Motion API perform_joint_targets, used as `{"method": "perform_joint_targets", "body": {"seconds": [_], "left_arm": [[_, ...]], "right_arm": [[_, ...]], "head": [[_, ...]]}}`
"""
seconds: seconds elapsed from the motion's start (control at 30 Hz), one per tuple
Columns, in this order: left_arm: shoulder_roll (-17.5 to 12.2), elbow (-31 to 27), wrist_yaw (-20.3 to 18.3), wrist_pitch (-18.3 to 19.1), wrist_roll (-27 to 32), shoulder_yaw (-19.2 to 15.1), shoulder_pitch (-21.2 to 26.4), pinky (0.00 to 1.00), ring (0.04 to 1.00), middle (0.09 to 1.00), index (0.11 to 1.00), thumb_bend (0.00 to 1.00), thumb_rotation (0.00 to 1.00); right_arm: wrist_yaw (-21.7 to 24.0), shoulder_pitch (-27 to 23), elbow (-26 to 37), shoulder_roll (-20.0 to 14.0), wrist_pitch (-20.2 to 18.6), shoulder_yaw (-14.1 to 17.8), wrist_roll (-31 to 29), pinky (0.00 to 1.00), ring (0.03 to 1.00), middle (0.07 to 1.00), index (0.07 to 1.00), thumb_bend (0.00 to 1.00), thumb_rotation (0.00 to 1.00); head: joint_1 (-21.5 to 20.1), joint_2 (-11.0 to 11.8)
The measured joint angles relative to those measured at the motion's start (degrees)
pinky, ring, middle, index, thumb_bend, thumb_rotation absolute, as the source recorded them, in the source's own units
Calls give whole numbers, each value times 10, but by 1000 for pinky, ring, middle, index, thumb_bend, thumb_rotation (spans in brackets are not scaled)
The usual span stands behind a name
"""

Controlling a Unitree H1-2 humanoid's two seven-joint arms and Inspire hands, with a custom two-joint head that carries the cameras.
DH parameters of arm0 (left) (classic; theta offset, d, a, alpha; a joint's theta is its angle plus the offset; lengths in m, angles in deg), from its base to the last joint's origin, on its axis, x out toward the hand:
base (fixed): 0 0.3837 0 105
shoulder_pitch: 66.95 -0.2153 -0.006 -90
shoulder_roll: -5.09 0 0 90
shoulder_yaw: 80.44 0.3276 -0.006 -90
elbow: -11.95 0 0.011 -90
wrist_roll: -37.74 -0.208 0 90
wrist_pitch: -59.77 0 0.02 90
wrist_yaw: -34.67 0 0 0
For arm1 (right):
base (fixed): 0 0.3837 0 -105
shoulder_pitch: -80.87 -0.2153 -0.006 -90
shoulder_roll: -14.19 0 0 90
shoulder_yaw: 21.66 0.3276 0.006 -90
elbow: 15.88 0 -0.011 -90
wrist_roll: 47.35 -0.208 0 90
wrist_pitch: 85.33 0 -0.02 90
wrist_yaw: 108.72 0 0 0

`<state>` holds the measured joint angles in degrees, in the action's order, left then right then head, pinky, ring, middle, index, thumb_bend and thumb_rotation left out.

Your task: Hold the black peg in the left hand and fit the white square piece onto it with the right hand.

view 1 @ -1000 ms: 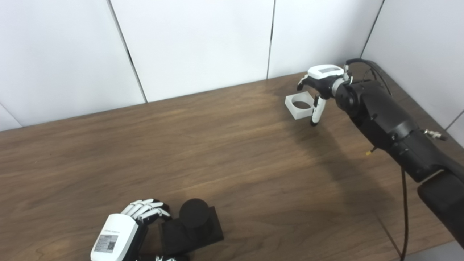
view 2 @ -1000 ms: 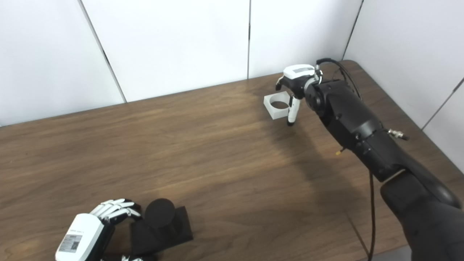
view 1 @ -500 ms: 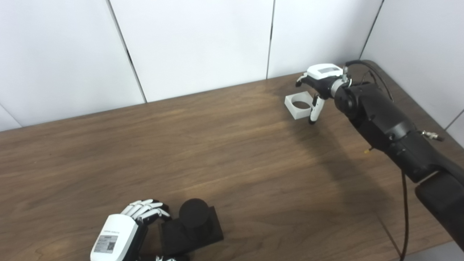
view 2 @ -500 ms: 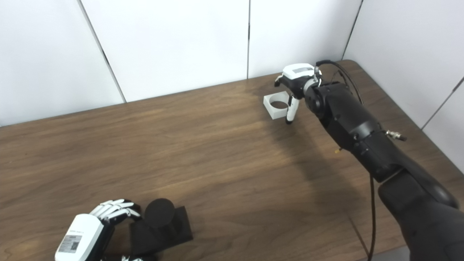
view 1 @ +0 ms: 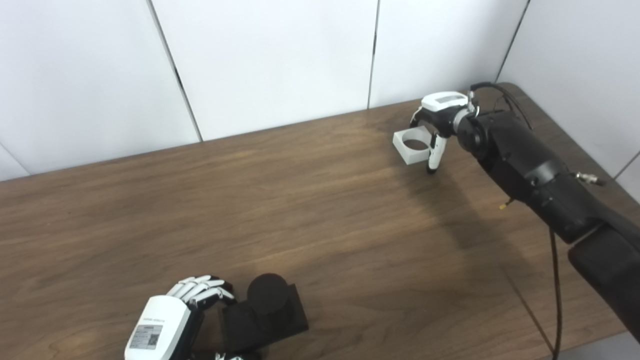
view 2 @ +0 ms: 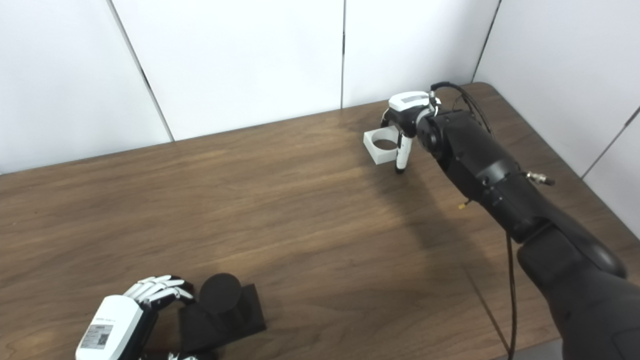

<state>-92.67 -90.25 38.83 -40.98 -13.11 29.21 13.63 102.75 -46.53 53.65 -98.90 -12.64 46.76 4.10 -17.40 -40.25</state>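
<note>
White square piece lies at upper right of the frame; right hand arches over it, fingers apart, not yet gripping. Left hand, lower left, cups the black peg, likely steadying it.

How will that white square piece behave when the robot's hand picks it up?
The white square piece looks stiff, so it probably won't flex. With its large round hole and thin walls, it is likely light. Flat sides suggest it won't roll. The right hand stands over it.
</note>
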Motion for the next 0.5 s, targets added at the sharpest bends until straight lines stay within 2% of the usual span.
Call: {"method": "perform_joint_targets", "body": {"seconds": [0.37, 0.5], "left_arm": [[2, -6, -4, 9, 0, 0, -2, 778, 773, 720, 488, 518, 46], [3, -7, -4, 10, -1, 0, -2, 778, 772, 719, 488, 518, 46]], "right_arm": [[-2, -6, -4, 0, 14, -14, -1, 926, 970, 915, 745, 891, 141], [-15, -9, -17, 0, 32, -14, -5, 889, 943, 876, 678, 875, 113]], "head": [[4, -1], [4, -2]]}}
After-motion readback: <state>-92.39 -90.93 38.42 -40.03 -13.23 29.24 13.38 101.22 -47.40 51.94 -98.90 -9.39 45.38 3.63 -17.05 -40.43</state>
